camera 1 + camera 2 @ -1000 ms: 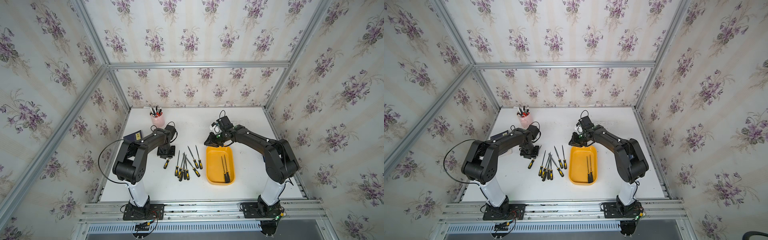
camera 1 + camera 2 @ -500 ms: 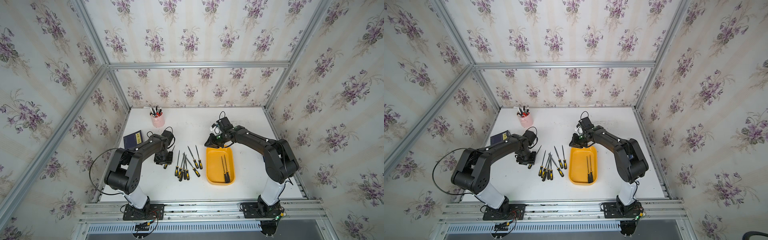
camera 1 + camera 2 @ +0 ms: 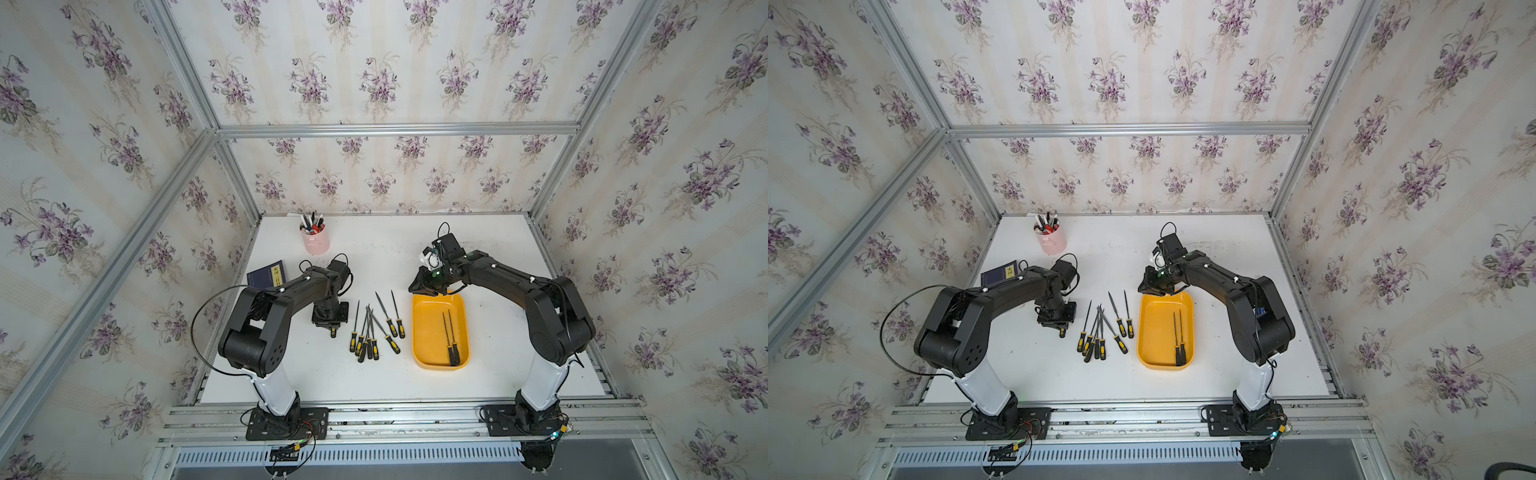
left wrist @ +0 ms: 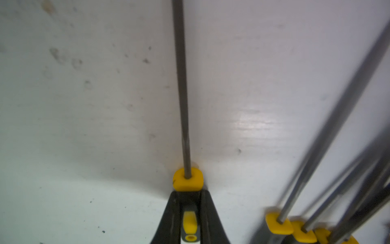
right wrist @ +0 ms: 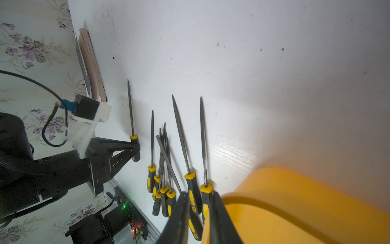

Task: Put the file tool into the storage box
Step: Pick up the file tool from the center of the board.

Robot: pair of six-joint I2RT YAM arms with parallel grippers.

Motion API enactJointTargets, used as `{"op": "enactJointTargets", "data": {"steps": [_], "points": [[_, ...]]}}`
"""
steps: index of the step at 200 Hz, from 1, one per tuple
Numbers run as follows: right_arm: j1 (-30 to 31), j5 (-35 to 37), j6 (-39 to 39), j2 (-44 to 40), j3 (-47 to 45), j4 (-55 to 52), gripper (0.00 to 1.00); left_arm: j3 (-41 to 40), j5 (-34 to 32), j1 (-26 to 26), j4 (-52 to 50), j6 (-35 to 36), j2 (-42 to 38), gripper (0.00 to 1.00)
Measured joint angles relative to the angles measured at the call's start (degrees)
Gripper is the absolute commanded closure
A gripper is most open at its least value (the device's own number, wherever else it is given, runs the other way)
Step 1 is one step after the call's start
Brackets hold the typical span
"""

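From above, my left claw (image 3: 331,320) covers nearly all of the file (image 3: 333,332) farthest from the storage box (image 3: 428,328); only the handle's butt pokes out. In my left wrist view that file's shaft runs off the picture's edge, tip lost, and the heap of files (image 4: 278,224) nearer the box is smeared with blur (handles clipped too). My right wrist view catches 1 blurred end of the box, the rest cut off. The 2 files inside (image 3: 454,353) are too small to tell their profiles.

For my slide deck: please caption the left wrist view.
Left pincer clamped on the handle of a file lying on the white table, more files alongside.
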Motion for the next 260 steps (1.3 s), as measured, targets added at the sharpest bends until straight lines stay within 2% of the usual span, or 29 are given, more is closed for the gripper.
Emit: {"op": "enactJointTargets", "data": {"steps": [28, 52, 100, 128, 158, 190, 260], "points": [[0.0, 0.0, -0.2, -0.1, 0.0, -0.2, 0.78, 0.5, 0.7, 0.0, -1.0, 0.7, -3.5, 0.92], [0.0, -0.1, -0.2, -0.3, 1.3, -0.3, 0.76, 2.9, 5.6, 0.1, -2.6, 1.1, -8.8, 0.92], [-1.0, -4.9, 0.3, -4.7, 2.3, 6.0, 0.64, 8.3, 26.6, -0.3, -3.3, 1.2, -14.3, 0.92], [-1.1, -9.3, 0.5, -6.0, 2.4, 12.3, 0.63, 10.3, 38.1, -1.3, -2.7, 0.6, -15.3, 0.92], [-1.1, -13.6, 2.1, -6.0, 1.4, 18.6, 0.62, 10.4, 46.6, -3.0, -1.1, -0.3, -15.7, 0.92], [-1.0, -16.9, 5.8, -6.4, -1.2, 25.6, 0.63, 9.7, 50.6, -3.6, 0.3, -0.7, -15.8, 0.92], [1.3, -19.0, 8.1, -4.9, -0.2, 30.0, 0.65, 9.6, 51.8, -4.4, 0.9, -1.3, -15.5, 0.92]]}}
